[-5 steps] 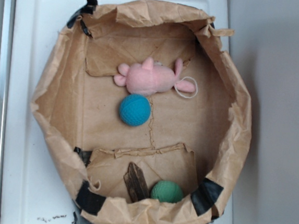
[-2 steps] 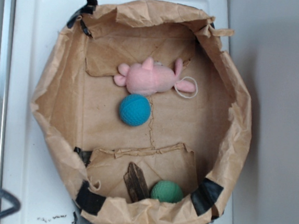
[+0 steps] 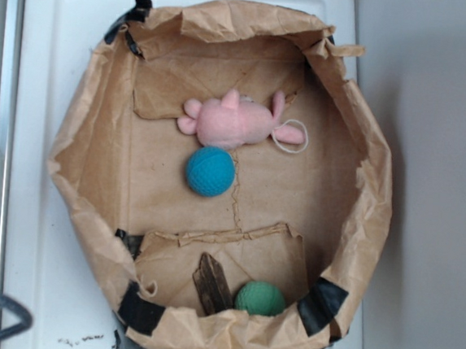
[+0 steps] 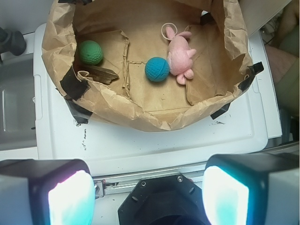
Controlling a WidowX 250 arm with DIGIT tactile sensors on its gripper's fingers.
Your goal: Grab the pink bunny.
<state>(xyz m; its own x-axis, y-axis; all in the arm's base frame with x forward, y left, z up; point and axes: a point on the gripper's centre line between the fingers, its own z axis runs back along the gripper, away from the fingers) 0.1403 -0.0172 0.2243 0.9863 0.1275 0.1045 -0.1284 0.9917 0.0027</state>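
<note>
The pink bunny (image 4: 180,55) lies far ahead of the gripper (image 4: 149,197), a bit right, its body pointing away. The jaws are wide open, holding nothing.

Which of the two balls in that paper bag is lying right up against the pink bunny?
The blue ball, in the middle of the bag beside the pink bunny. The green ball sits apart, by a dark scrap.

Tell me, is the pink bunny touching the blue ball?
Touching. In the wrist view the pink bunny presses against the blue ball with no paper showing between them; the exterior view also shows the bunny's underside meeting the ball's top.
</note>
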